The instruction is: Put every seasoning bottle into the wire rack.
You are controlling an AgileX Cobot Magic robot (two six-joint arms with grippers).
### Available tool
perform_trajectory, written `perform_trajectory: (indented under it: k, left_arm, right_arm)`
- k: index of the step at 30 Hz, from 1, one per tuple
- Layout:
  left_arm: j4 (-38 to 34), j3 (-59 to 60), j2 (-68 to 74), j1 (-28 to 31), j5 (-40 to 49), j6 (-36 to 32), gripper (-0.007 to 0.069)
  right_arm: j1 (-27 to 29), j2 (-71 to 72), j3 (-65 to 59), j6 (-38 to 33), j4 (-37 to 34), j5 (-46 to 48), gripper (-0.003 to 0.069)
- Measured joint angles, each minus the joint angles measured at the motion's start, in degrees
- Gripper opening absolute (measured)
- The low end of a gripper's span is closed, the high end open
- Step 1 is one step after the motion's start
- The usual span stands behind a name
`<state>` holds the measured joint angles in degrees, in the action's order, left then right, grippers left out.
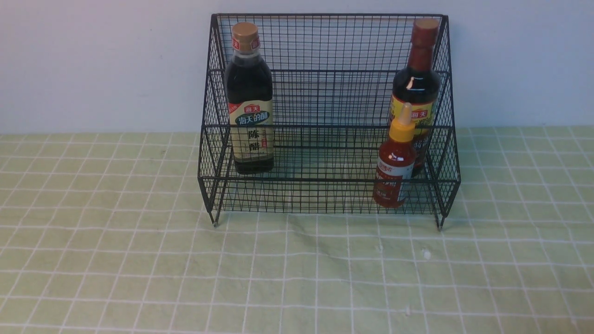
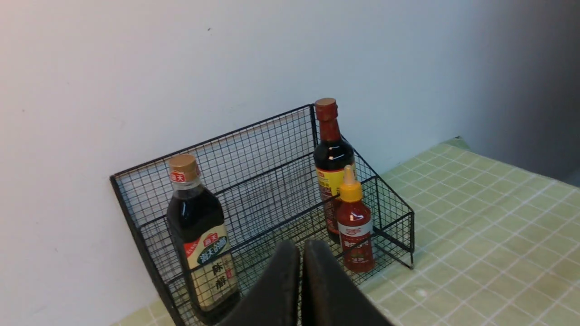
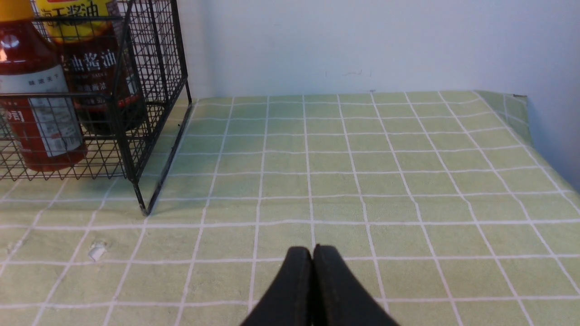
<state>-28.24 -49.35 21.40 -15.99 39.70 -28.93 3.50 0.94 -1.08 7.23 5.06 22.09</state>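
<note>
Task looks done: gold-cap bottle (image 1: 249, 99) upright at rack (image 1: 329, 41) left, maroon-cap bottle (image 1: 416, 88) far right, red bottle (image 1: 395, 162) just in front of it; left gripper (image 2: 301, 253) and right gripper (image 3: 312, 258) both clenched, empty, clear of rack

The front camera faced the black wire-mesh rack (image 1: 329, 116) squarely at twelve o'clock; both wrist cameras, nearer, shared it from opposite flanks.
</note>
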Motion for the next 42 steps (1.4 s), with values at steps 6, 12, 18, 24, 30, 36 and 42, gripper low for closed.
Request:
perform_trajectory:
  k: [6,12,18,24,30,36,42]
  left_arm:
    - [6.37,3.49,-0.79,0.19,-4.44,5.77,-0.0006]
    - [20.52,14.98,-7.49,4.84,-12.10,20.88,-0.0006]
    - [26.48,34.85,-17.55,13.75,-15.34,23.72,-0.0006]
    - [26.83,49.31,-22.02,15.11,-15.47,24.83,-0.0006]
    - [26.95,50.65,-22.04,12.64,-17.08,26.71,-0.0006]
    - [26.95,50.72,-22.04,11.32,-17.47,26.71,-0.0006]
    - [26.95,50.72,-22.04,11.28,-17.47,26.77,-0.0006]
  right_arm:
    - [0.00,0.00,0.00,0.00,0.00,0.00,-0.0015]
    - [0.00,0.00,0.00,0.04,0.05,0.00,-0.0015]
    - [0.00,0.00,0.00,0.04,0.05,0.00,-0.0015]
    - [0.00,0.00,0.00,0.04,0.05,0.00,-0.0015]
    - [0.00,0.00,0.00,0.04,0.05,-0.06,-0.0015]
    - [0.00,0.00,0.00,0.04,0.05,-0.06,-0.0015]
    - [0.00,0.00,0.00,0.04,0.05,-0.06,-0.0015]
